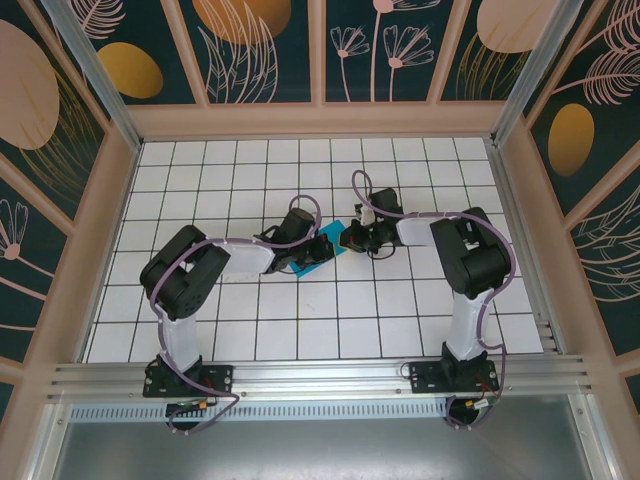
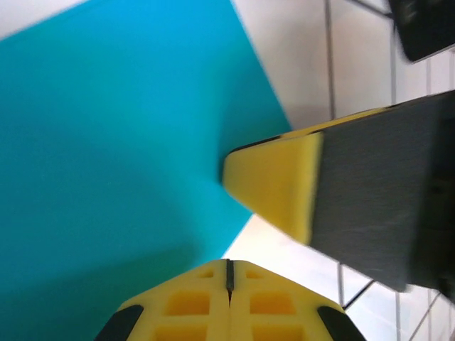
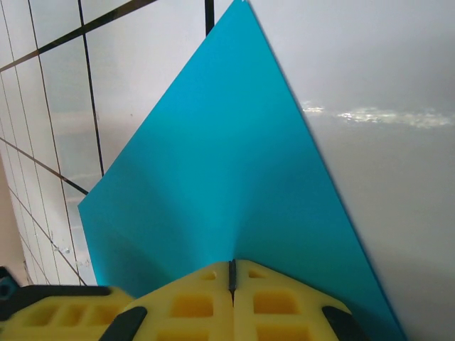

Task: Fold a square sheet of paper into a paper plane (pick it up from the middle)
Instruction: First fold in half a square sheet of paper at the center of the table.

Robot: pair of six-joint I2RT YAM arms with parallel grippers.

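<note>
Step in hand (judged): a fold being formed, the sheet carried between 2 arms.

Location: in the top view the square sheet of paper (image 3: pixel 213 177) is seen at the centre of the counter (image 1: pixel 300 330), between the 2 arm tips. Whether it is lifted clear of the tiles cannot be told from above.

Right end effector (image 3: pixel 231 273): fingers together, clamped on the sheet. In the right wrist view the teal surface runs straight into the finger seam, and a soft crease rises from it.

Left end effector (image 2: pixel 229 273): fingers together. The sheet's edge is seen meeting the seam at the bottom of the left wrist view, so a clamp on the sheet is judged likely, though the contact itself is partly hidden.

Orientation: in the right wrist view the sheet is seen as a triangle, apex at the upper centre of the frame and broad end at the fingers. The long axis runs bottom to top there. In the top view the teal patch is stretched from lower left to upper right.

Notes for doing the step well:
- Both clamps should be moved at a matched pace, as thin paper is judged likely to tear or buckle under uneven pull.
- Edges should be aligned before any crease is pressed.
- The apex should be held on the centre crease line.
</note>
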